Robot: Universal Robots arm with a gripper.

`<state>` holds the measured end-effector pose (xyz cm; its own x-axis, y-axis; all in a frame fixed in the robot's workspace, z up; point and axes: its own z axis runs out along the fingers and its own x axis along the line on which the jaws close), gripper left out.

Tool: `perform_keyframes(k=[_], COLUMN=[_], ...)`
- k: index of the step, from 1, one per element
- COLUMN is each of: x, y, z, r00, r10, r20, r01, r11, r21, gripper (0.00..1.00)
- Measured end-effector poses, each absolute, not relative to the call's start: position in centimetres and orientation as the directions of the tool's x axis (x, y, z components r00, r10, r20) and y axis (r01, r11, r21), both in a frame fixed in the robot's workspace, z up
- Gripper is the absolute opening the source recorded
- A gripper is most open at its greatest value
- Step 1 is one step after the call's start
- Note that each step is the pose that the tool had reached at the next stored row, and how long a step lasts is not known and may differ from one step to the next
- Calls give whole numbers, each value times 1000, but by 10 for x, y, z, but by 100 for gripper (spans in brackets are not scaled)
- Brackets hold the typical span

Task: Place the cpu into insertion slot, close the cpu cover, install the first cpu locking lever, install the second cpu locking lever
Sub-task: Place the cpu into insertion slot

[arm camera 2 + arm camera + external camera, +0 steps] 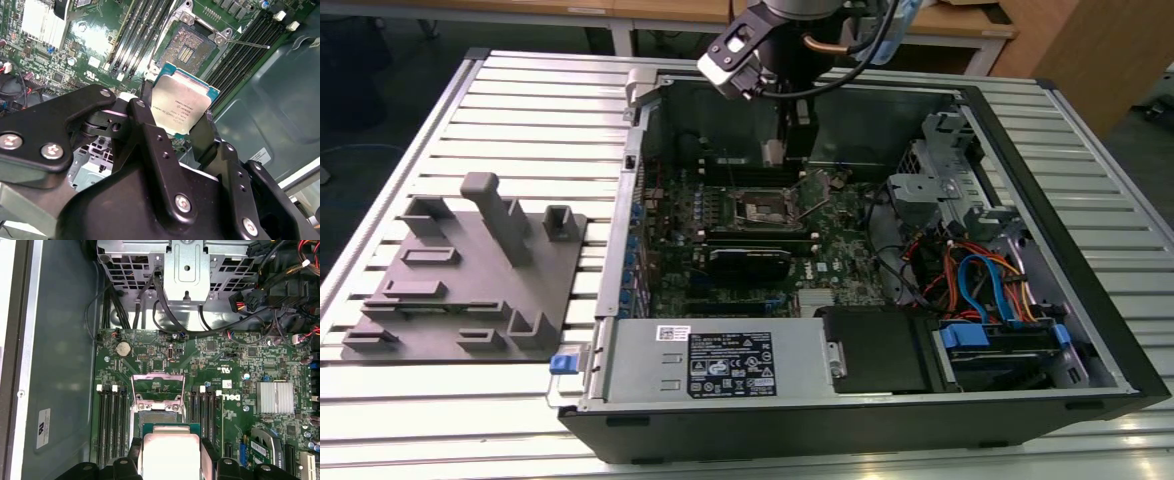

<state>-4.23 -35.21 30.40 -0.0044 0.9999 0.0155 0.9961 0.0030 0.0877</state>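
The cpu (182, 107) is clamped in the hand (175, 116), held over the open insertion slot (187, 47) and not touching it. The cpu cover (156, 386) stands raised. In the exterior view the hand hangs at the upper middle of the frame.

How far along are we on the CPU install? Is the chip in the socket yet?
Not seated yet. In hand: the gripper has its fingers shut on the cpu, holding it by its edges above the motherboard. The insertion slot is bare with its contacts exposed, and the cpu cover stands raised open. Left: seating the cpu, closing the cover and both locking levers. Picking up the cpu is finished.
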Motion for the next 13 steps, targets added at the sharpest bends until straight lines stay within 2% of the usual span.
perform_keyframes(k=[13], x=[-43], y=[-352], z=[298], r00=[-4], r10=[1000], r20=[16], r01=[996], r11=[3], r21=[88], gripper=[54])
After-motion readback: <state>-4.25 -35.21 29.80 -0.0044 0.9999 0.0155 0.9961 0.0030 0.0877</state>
